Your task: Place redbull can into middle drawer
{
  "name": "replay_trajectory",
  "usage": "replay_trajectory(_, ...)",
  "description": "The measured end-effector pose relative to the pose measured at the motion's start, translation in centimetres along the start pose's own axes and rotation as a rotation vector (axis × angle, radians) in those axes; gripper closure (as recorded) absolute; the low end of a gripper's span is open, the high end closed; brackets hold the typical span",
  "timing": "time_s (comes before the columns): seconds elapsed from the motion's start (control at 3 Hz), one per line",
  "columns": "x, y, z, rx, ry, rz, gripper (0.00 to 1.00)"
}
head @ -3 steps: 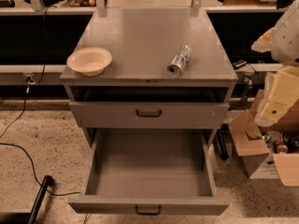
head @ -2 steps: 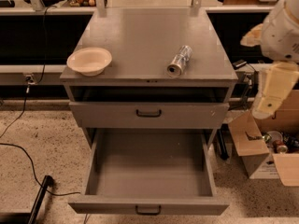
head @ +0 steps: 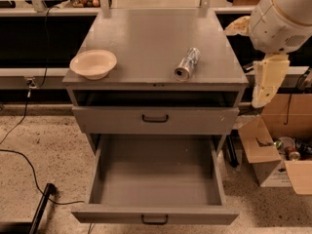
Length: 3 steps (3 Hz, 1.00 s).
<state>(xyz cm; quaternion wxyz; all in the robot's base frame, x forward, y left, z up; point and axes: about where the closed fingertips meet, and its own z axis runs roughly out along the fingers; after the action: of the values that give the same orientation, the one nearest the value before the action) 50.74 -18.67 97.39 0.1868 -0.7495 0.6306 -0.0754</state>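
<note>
The redbull can (head: 187, 64) lies on its side on the grey cabinet top (head: 146, 38), right of the middle, its shiny round end facing the front edge. The middle drawer (head: 156, 177) is pulled wide open below, its deep tray bare, with a small black handle (head: 154, 220) at the front. My arm (head: 285, 18) reaches in from the upper right. My gripper (head: 265, 79) hangs beside the cabinet's right edge, to the right of the can and apart from it, holding nothing that I can see.
A cream bowl (head: 93, 63) sits on the cabinet top's left front. The drawer above (head: 155, 118) is closed. An open cardboard box (head: 273, 155) with clutter stands on the floor at right. A black cable (head: 29, 165) runs across the floor at left.
My arm has swung leftward, closer to the cabinet's right side. The can, bowl and drawers have not moved.
</note>
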Motion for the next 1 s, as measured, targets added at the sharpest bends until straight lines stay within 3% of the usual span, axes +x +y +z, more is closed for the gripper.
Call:
replay_trajectory(0.33,-0.1,-0.1,-0.1,0.017,0.025,-0.009,0.0)
replay_trajectory(0.67,-1.2,-1.6,1.6,-0.039,0.019,-0.134,0.0)
replay_trajectory(1.0,-2.9,-4.1,4.4,-0.102,-0.009,-0.359,0.0)
